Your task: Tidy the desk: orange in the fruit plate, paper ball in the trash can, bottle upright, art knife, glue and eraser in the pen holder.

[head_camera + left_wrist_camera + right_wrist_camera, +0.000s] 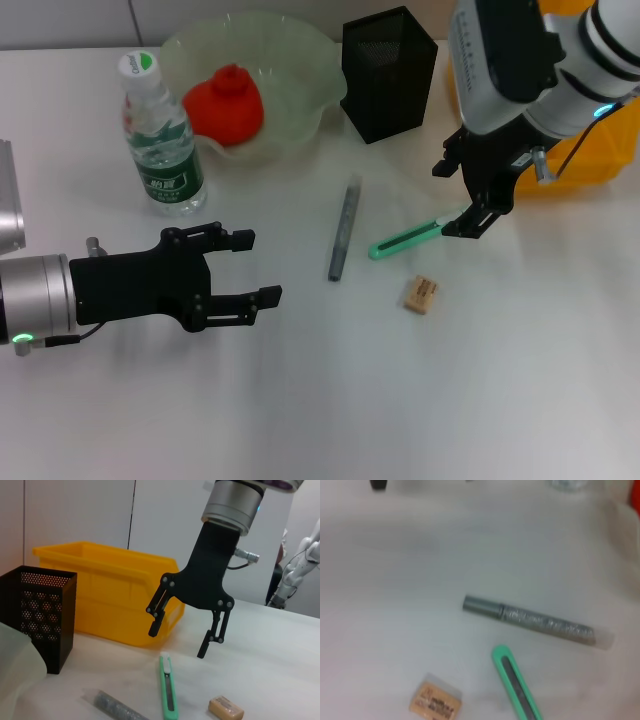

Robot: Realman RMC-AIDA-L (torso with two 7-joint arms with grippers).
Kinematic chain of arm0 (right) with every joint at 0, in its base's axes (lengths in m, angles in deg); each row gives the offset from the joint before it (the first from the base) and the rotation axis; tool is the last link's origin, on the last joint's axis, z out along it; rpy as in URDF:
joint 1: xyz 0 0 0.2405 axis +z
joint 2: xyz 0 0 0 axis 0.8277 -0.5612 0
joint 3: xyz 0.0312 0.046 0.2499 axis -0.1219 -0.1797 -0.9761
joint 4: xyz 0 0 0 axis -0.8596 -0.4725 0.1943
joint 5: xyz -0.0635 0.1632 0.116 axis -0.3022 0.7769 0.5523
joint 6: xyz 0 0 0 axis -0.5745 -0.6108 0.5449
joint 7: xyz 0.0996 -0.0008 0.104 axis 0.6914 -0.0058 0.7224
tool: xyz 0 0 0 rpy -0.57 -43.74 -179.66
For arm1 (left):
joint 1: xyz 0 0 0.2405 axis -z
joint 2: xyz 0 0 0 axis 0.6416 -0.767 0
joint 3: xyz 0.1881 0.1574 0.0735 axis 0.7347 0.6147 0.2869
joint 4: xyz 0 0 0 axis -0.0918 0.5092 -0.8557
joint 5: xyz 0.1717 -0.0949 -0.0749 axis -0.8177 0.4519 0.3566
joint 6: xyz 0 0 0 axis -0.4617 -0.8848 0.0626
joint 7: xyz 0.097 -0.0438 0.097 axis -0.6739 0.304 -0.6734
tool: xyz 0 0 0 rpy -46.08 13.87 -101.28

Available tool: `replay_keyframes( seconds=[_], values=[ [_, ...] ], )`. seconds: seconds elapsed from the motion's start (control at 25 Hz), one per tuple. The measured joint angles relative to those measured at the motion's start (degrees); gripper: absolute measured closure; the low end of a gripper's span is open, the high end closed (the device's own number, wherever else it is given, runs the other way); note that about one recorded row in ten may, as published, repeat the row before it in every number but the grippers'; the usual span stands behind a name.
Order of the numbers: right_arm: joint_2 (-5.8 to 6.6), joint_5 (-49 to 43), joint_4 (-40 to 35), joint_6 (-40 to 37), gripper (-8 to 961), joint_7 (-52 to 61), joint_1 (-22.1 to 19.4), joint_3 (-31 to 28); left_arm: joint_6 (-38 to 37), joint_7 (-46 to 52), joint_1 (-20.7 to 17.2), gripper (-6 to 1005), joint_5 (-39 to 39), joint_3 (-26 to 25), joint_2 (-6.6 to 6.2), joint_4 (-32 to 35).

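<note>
Art knife (405, 240) is lying flat on the desk (400, 400). Right gripper (180, 639) hovers right over its whitish tip, fingers spread wide, gripping nothing. Left gripper (255, 268) sits open too.

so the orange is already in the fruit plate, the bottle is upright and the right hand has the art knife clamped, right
Not quite: the right hand is open and hangs just above the art knife, which lies flat on the desk, as the left wrist view shows. The rest holds: the orange sits in the fruit plate and the bottle stands upright.

My head camera looked down over the desk; both wrist cameras shared the knife (168, 690), seen close.
</note>
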Motion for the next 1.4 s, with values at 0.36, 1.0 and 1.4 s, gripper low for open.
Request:
replay_keyframes(
  seconds=[0.36,1.0,1.4],
  values=[
    [-1.1,-4.28,0.22,1.82,189,-0.81,1.19,4.4,0.04,-0.25,-0.44,186,-0.13,0.02,0.0,0.0],
    [-1.35,-4.38,7.17,7.25,195,-3.83,3.77,6.97,0.28,-0.33,-0.89,186,-0.38,-0.32,-0.09,0.23],
    [-1.46,-4.03,11.73,10.82,365,-5.98,5.24,6.93,0.58,-0.12,-0.88,187,-0.19,-0.44,-0.09,0.24]
  ],
)
